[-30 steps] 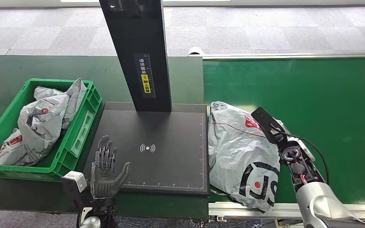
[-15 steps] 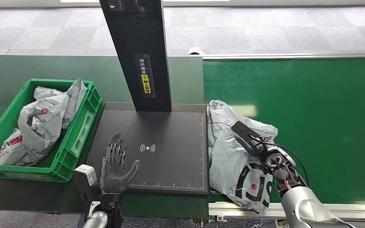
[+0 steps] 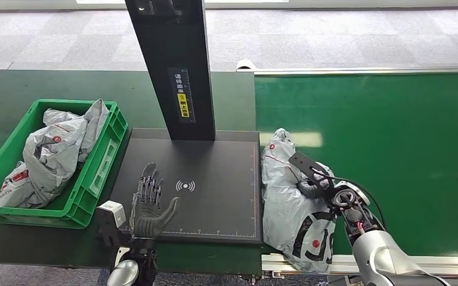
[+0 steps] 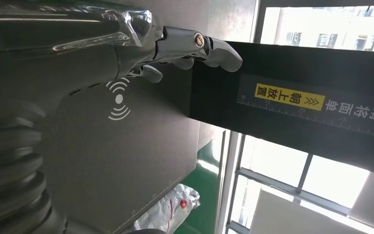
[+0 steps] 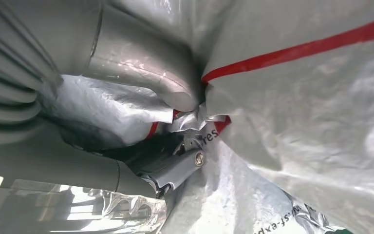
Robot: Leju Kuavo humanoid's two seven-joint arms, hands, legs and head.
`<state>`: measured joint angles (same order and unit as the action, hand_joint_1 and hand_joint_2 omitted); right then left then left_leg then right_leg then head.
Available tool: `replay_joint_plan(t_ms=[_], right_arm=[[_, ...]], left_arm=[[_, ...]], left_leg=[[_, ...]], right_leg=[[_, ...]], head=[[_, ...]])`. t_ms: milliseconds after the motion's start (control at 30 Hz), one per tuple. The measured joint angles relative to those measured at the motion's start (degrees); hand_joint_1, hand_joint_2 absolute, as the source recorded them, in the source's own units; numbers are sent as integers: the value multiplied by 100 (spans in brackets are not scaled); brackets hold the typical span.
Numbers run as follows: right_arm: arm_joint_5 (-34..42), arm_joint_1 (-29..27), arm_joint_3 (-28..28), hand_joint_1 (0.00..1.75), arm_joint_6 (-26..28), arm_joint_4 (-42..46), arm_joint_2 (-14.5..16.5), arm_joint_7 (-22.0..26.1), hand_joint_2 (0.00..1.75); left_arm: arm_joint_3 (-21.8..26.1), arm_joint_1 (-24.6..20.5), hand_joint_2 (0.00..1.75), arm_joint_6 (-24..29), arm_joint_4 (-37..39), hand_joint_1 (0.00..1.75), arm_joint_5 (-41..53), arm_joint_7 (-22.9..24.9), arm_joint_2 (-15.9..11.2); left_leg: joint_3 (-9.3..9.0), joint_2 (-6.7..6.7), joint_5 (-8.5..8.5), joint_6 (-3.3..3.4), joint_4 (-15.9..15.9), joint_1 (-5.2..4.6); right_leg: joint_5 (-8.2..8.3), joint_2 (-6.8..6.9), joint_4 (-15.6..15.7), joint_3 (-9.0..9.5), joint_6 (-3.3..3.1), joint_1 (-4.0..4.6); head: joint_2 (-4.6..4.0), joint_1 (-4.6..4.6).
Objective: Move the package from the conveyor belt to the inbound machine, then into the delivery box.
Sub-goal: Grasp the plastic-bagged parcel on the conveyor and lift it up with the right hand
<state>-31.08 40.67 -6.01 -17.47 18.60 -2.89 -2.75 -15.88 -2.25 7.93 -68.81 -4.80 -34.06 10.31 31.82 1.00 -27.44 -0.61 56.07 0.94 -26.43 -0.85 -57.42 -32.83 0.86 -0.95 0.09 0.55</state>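
head view: scanner post [image 3: 170, 65] beside crate [image 3: 98, 173]

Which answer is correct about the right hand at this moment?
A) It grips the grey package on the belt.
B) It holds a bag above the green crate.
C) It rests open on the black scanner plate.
A: the right hand has its fingers closed into the crumpled plastic of the grey package, which lies on the green conveyor belt.

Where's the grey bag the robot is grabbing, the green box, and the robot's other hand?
grey bag [image 3: 286, 196], head view, on its crinkled left side.
green box [image 3: 98, 173], head view, on its right wall.
left hand [image 3: 149, 208], head view, on its palm, fingers apart.
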Motion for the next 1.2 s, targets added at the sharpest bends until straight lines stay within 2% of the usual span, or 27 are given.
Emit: replay_joint_plan(t_ms=[633,700,800,867,967,1133,1200], right_arm=[[141,-35,20,175,243,-16,13,328,175],[257,-44,57,175,448,-6,21,486,175],[653,-124,233,175,1133,237,37,1179,175],[1026,-252,372,175,1584,792,20,1592,175],[1661,-643,560,175,2076,2261,-133,1725,175],[2240,-1678,1173,175,2991,4987,-451,2121,175],[2339,-2132,1531,175,3133,5944,-484,2248,175]], left_arm=[[30,107,175,75,-23,0,11,19,-2],[39,135,175,137,-49,0,14,20,-2],[98,286,175,292,-208,0,19,22,-5],[153,428,175,346,-356,0,19,10,-10],[235,559,175,346,-492,0,20,-57,-21],[361,623,175,214,-557,0,86,-158,-30],[410,622,175,162,-564,0,112,-168,-29]], left_leg=[[5,1,0,0,0,0],[9,1,0,0,0,0],[15,0,0,0,0,-1],[17,3,1,0,2,-1],[25,37,1,1,4,-1],[40,62,-4,1,3,-1],[42,58,-10,-1,2,-1]], right_leg=[[0,1,0,-1,0,0],[0,1,0,-2,0,0],[1,0,-1,-7,1,-1],[1,1,-1,-14,1,-1],[-4,23,0,-19,4,-2],[-13,42,1,-20,8,-3],[-15,41,1,-21,7,-3]], head=[[0,0],[0,0],[0,0],[0,1],[0,1],[0,0],[0,1]])
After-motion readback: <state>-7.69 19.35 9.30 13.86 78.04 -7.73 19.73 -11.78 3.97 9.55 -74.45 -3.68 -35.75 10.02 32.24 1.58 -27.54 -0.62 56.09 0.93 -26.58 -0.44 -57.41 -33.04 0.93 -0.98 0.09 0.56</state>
